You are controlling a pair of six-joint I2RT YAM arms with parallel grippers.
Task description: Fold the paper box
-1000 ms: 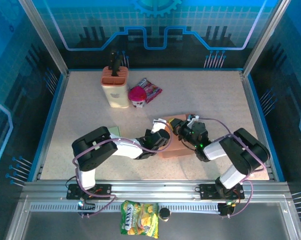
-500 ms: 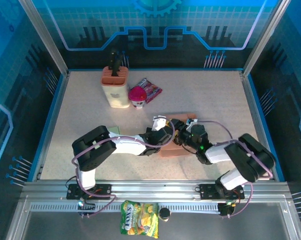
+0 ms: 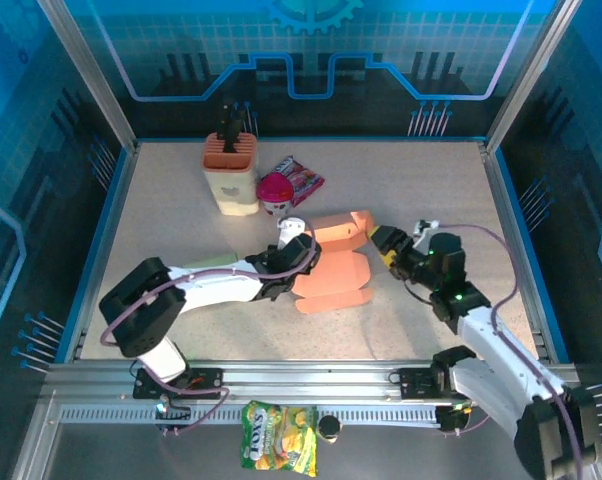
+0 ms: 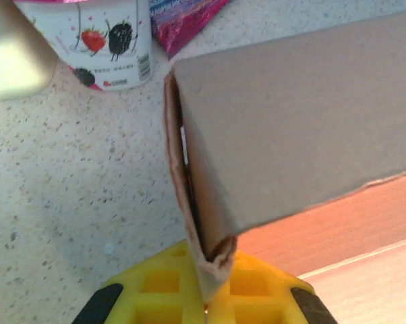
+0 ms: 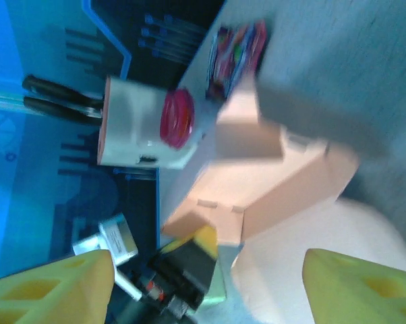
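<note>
Your right fingers [image 5: 48, 287] have just let go and are standing spread, backing toward the right edge of the table [image 3: 431, 190]. Your left fingers [image 4: 156, 287] are staying clenched on one edge of the paper box [image 3: 333, 285], near the table's middle, so the folding is now resting on one arm. You are seeing one box, one knife holder [image 3: 231, 175], one yogurt cup [image 3: 274, 192] and two snack packets [image 3: 303, 180].

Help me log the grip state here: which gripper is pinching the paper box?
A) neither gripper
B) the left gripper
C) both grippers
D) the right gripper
B: the left gripper is shut on a folded edge of the paper box, while the right gripper stands open next to it.
</note>
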